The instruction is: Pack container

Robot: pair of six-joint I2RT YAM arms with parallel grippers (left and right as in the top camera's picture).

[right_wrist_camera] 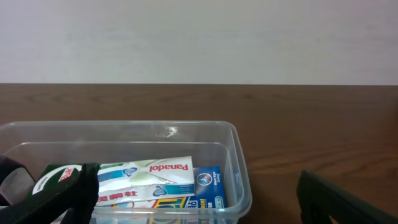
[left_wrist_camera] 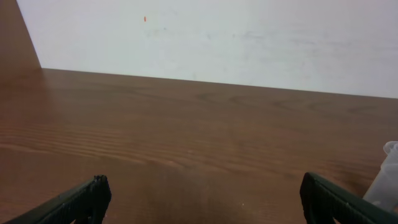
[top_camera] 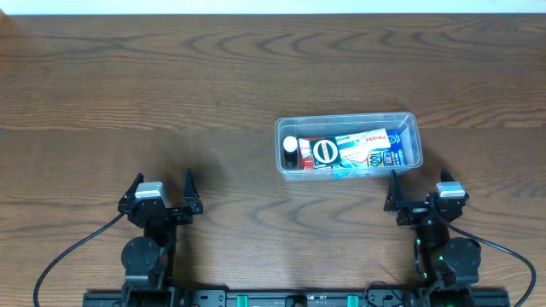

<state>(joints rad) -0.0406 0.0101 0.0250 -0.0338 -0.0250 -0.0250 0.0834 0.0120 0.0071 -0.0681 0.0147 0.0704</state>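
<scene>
The container (top_camera: 345, 118) was found on the worktop (top_camera: 171, 85) just ahead of the right claw (top_camera: 418, 179), with small boxes (top_camera: 354, 150) laid inside. The right claw and the left claw (top_camera: 163, 177) were both spread open and empty. Any nudge was best kept off its rim.

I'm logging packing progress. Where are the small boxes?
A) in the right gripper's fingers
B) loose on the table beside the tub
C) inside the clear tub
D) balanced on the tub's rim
C: overhead, the boxes lie inside the container, while the left gripper and right gripper sit open and empty.
</scene>
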